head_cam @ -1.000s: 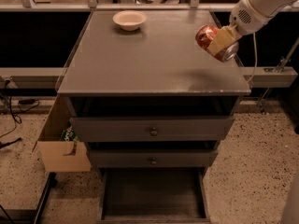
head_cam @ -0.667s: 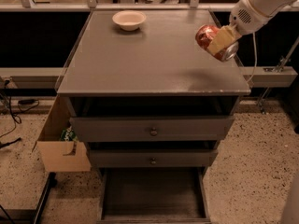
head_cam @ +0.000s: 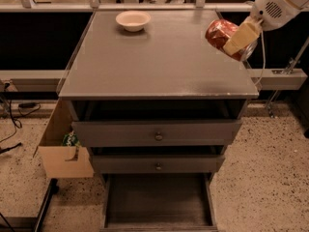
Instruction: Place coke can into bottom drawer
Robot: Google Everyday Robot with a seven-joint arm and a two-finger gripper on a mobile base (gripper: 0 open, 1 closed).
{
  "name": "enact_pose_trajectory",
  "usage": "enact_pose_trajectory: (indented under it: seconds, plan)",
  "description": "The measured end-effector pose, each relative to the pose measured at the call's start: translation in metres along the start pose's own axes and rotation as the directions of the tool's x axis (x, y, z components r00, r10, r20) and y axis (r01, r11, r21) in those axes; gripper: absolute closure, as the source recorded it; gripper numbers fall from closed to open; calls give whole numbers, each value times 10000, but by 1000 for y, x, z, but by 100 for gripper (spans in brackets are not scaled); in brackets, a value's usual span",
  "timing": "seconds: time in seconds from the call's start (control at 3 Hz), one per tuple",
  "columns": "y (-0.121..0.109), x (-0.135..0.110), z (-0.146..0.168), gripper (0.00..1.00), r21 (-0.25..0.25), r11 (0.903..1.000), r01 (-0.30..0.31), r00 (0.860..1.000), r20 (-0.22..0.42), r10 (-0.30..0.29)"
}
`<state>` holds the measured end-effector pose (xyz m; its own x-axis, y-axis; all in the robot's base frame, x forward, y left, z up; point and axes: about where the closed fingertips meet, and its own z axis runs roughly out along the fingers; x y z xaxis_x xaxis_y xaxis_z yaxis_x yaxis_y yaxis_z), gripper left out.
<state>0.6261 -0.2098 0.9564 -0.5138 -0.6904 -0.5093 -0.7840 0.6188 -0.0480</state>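
Right now you are in the carrying step. The claw [head_cam: 233, 38] grips the can [head_cam: 218, 32], which hangs tilted in the air over the right edge of the worktop [head_cam: 154, 64], nearer the far right corner. The can touches nothing but the claw. The bottom drawer [head_cam: 158, 202] stands pulled out below the front edge, beneath the two upper drawers [head_cam: 157, 132]. The bowl [head_cam: 133, 20] sits near the far edge, well apart from the can.

Next, by my judgement, you must bring the can forward past the front edge. Then lower it clear of the upper drawers into the bottom drawer before you let go.
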Motion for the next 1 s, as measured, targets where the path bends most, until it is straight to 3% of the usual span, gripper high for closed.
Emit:
enact_pose_trajectory:
  seconds: [0.33, 0.67, 1.0]
  plan:
    - [19, 17, -24, 100, -226, 9978, 628, 9978, 216, -624]
    - [56, 44, -51, 100, -104, 9889, 1484, 9855, 844, -1470]
    - [88, 78, -51, 100, -164, 9851, 1713, 9761, 1381, -1675]
